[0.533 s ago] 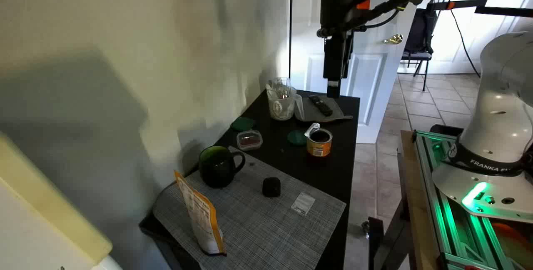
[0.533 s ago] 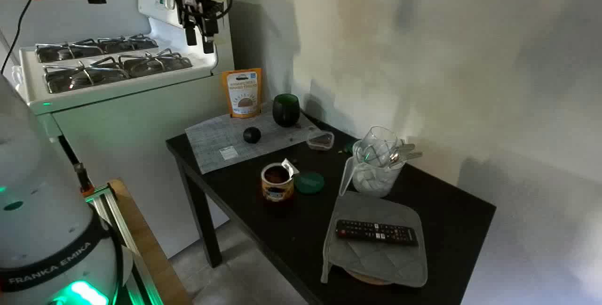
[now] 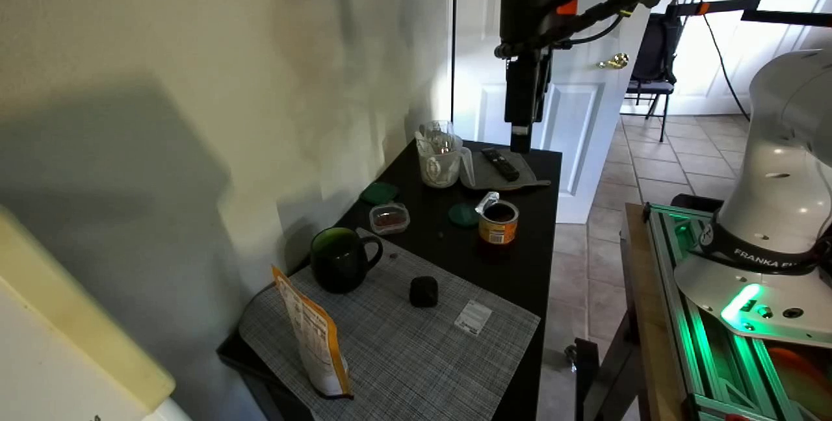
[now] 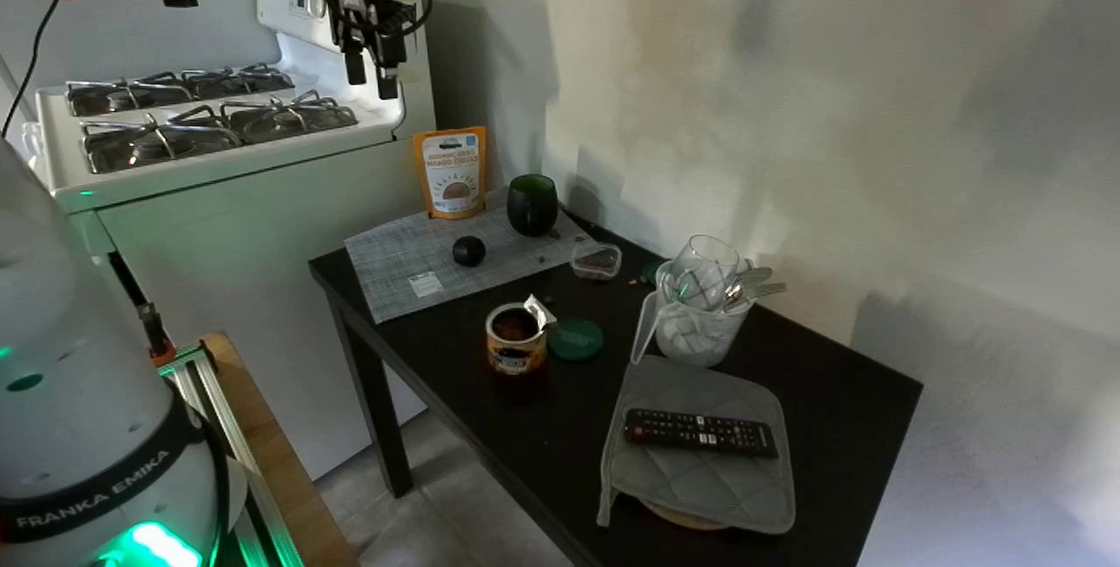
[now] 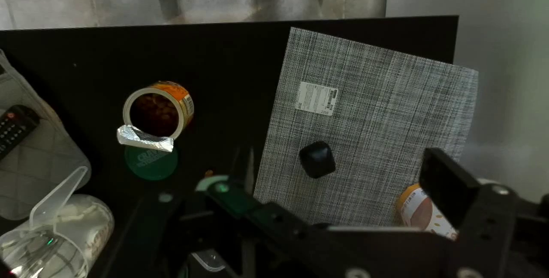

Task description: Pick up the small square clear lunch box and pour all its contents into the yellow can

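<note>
The lunch box (image 3: pixel 389 220) is a small clear box with reddish contents, sitting on the black table near the wall. It also shows in an exterior view (image 4: pixel 596 262); in the wrist view only a corner of it (image 5: pixel 211 261) shows past the gripper. The yellow can (image 3: pixel 498 230) stands upright and open on the table, foil lid peeled back; it also shows in an exterior view (image 4: pixel 515 352). In the wrist view, brown pieces show inside the can (image 5: pixel 185 100). My gripper (image 4: pixel 371 81) is open and empty, high above the table; its spread fingers show in the wrist view (image 5: pixel 339 166).
A dark mug (image 3: pixel 339 260), an orange-white pouch (image 4: pixel 451 173) and a black lump (image 4: pixel 469 251) stand on the grey placemat (image 5: pixel 364 140). A green lid (image 4: pixel 576 340) lies beside the can. A plastic jug (image 4: pixel 691 335) holds a glass and cutlery. A remote (image 4: pixel 700 432) lies on a grey potholder.
</note>
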Tool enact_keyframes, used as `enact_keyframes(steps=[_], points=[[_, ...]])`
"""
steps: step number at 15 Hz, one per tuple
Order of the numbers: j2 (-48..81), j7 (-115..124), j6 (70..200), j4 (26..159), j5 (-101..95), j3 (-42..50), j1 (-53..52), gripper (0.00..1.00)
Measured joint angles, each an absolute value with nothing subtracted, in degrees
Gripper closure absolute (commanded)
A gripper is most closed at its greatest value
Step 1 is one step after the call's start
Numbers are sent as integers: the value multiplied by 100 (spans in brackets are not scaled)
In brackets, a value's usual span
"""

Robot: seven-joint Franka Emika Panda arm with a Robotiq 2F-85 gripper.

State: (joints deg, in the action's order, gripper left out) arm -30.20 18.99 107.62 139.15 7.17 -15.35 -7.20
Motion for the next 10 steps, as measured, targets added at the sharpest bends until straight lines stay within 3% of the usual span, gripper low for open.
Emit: enact_keyframes(steps=[6, 10], points=[[-3052, 1604, 10765, 13914, 409, -1421, -711, 0], [-3157, 406, 10500, 13903, -208, -776, -580, 0]])
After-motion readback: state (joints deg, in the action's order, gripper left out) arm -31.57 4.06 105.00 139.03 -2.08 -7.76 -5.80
